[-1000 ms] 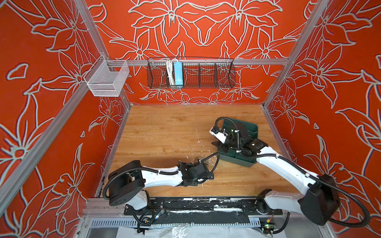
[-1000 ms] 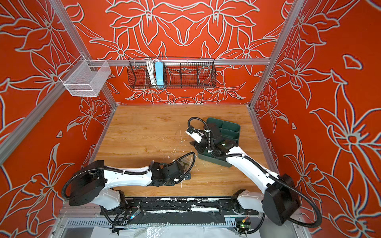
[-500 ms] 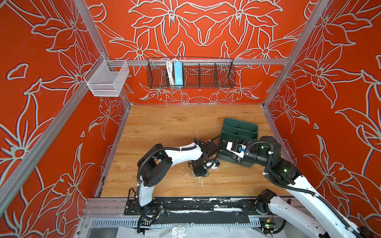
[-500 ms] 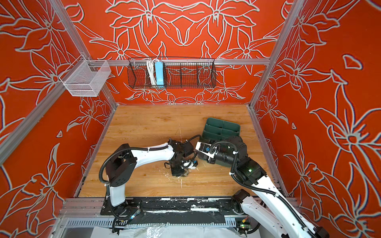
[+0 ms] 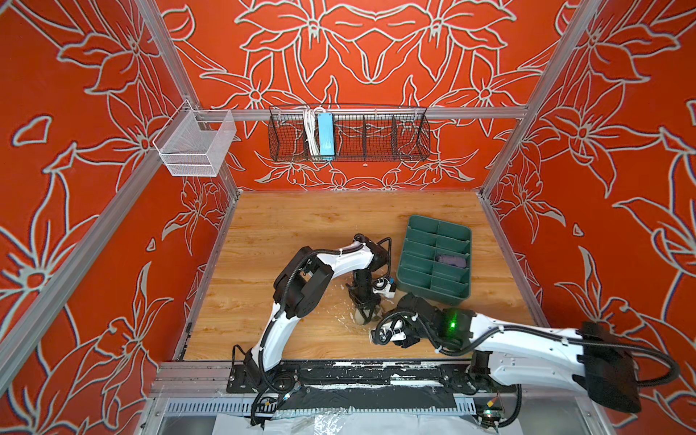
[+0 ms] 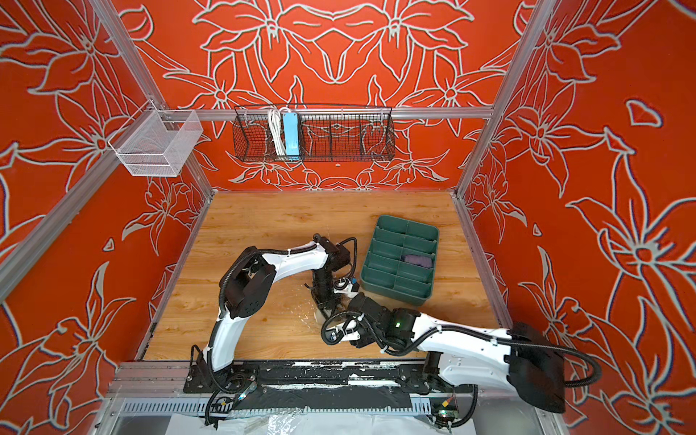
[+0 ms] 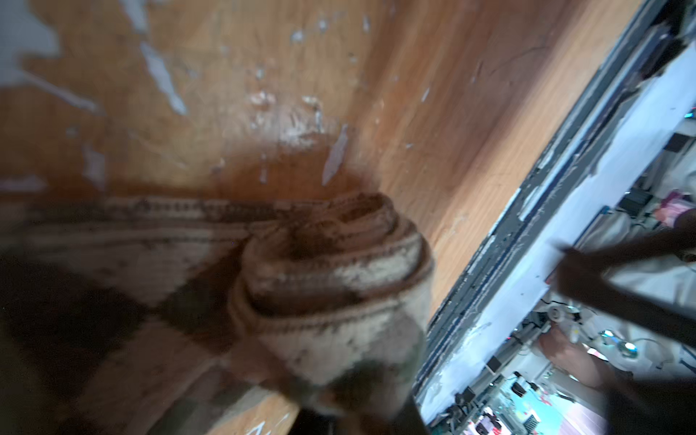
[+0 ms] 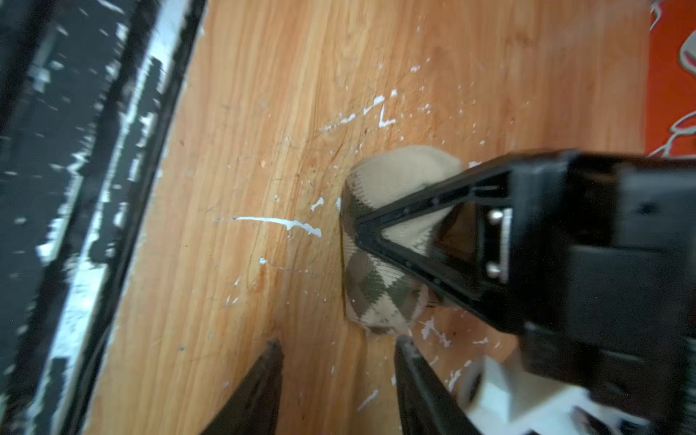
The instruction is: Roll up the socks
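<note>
The olive-and-beige argyle sock is wound into a tight roll on the wooden floor, and its flat unrolled part trails off to one side. My left gripper points toward the front edge, shut on that roll; one of its black fingers lies across the sock. My right gripper is open just beside the roll, with bare wood between its tips. The purple sock lies bundled in a compartment of the green tray, seen in both top views.
The dark green divided tray sits right of the grippers. A black metal rail borders the floor's front edge. On the back wall hangs a black wire basket, and on the left wall a white mesh basket.
My right arm has left the tray and dropped low near the front, its open gripper now beside the left one. The left arm swung up and over to the sock roll.
</note>
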Controlling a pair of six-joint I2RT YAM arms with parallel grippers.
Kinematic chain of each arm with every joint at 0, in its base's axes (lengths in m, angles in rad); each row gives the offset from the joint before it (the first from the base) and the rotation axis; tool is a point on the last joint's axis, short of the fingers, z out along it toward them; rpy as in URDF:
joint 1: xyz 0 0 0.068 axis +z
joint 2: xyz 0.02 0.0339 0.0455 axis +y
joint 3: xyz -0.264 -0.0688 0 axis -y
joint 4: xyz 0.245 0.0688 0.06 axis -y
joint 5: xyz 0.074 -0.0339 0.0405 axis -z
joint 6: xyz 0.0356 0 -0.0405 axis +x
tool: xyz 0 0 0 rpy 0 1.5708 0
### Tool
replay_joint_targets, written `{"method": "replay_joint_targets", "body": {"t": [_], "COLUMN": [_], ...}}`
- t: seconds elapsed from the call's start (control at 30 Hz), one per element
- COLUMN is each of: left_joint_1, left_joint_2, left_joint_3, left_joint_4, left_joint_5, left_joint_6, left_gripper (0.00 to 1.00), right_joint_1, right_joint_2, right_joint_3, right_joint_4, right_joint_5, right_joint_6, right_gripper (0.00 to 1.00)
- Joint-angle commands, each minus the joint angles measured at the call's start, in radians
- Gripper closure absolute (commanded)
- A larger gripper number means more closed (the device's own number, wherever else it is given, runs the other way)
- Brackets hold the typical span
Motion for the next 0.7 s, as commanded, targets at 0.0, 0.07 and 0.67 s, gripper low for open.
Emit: {"method": "replay_joint_targets", "body": {"t": [0.0, 0.07, 0.67], "left_joint_1": [-0.007, -0.006, 0.006], "left_joint_2": [0.074, 0.075, -0.121], "left_joint_3": [-0.018, -0.02, -0.106], "left_joint_4": [0.088, 0.091, 0.209], "left_joint_5": [0.019, 0.026, -0.08], "left_joint_6": [0.006, 0.009, -0.039], "left_gripper": [0.92, 0.91, 0.53], "right_joint_1": [0.004, 0.004, 0.001], "right_joint_2": [0.078, 0.132, 0.266], "right_joint_3": [-0.015, -0.008, 0.121], "right_joint_4": [0.276, 0.297, 0.005], "right_joint_5": [0.131, 0.147, 0.01], "right_joint_6": [0.029, 0.04, 0.054], "right_gripper": [0.46, 0.44, 1.0]}}
